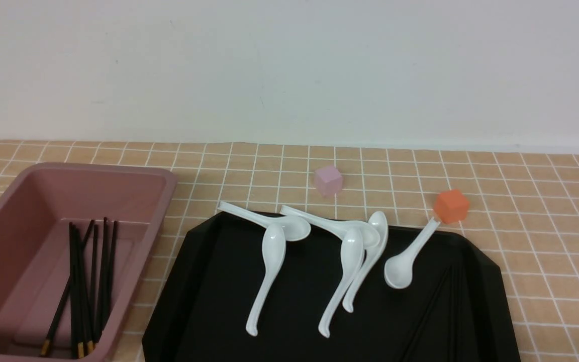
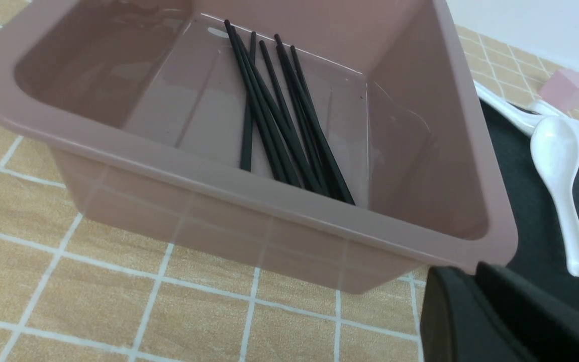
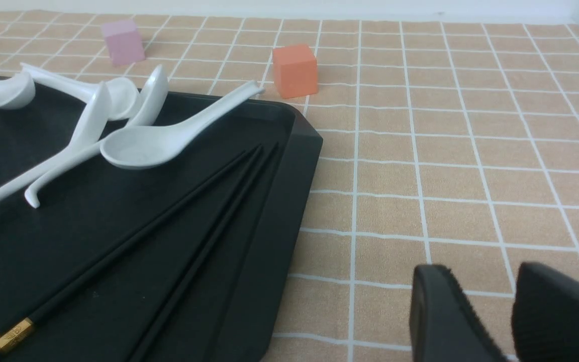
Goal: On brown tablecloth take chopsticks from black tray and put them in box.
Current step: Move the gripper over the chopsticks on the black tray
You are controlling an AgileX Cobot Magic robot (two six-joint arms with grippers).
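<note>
Front view: neither gripper is in frame. The box (image 1: 93, 167) stands at the left on the brown tablecloth (image 1: 546, 201), just beside the black tray (image 1: 219, 301). Several chopsticks (image 1: 102, 276) lie inside the box, gold ends toward the camera. Six white spoons (image 1: 269, 271) lie across the tray's far half, some handles overhanging its far rim. Further chopsticks (image 1: 432, 304) show faintly against the tray's right side. A pink cube (image 1: 328, 181) and an orange cube (image 1: 451, 206) sit on the cloth beyond the tray; one spoon handle ends just beside the orange cube.

Left wrist view: the left gripper (image 2: 475, 271) is outside the box, near a corner by the tray side. Its fingers show no gap and nothing between them. The chopsticks (image 2: 279, 125) rest bundled on the box floor, crossing slightly.

Right wrist view: the right gripper (image 3: 508, 274) is over bare cloth, apart from the tray's right rim. Its fingers stand slightly parted, cloth visible between them, holding nothing. The further chopsticks (image 3: 189, 211) lie diagonally along the tray's right side, roughly parallel; the exact number is unclear
</note>
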